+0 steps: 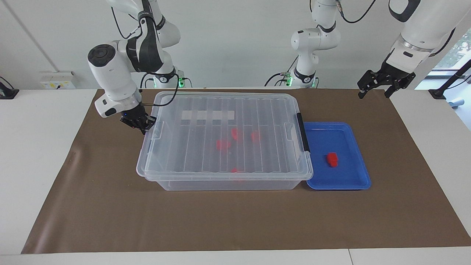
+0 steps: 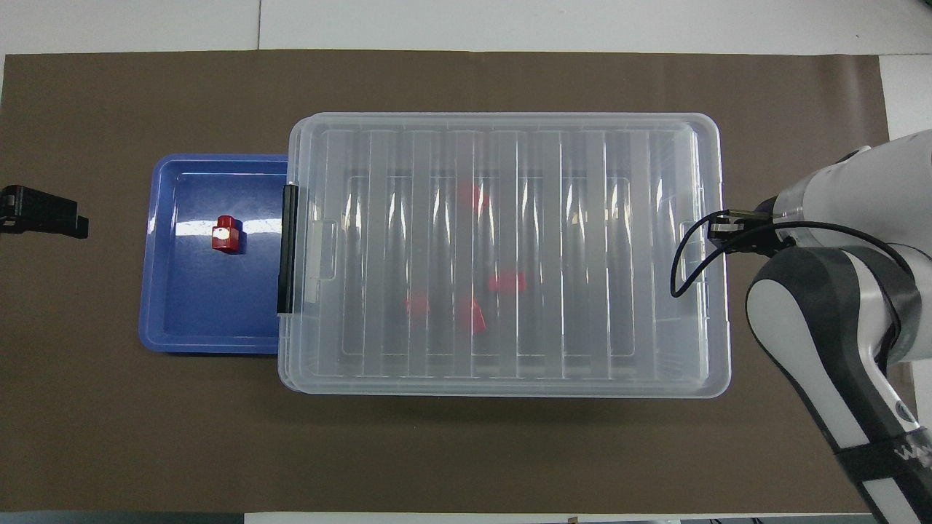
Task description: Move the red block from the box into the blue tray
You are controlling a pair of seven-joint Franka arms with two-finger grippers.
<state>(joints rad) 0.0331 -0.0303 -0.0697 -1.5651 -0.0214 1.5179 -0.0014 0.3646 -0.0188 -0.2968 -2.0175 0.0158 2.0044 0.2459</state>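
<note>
Red block in blue tray; box lidded.

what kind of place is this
Probably a robotics lab: two Franka arms mounted at a white table covered by a brown mat, with a clear box and blue tray as test props.

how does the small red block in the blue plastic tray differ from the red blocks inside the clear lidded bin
The small red block lies in the open on the shallow blue plastic tray, sharply visible; the four red blocks sit under the closed ribbed lid of the clear plastic bin, showing only as blurred shapes. It lies alone; they are scattered. All share the bright red colour.
</note>
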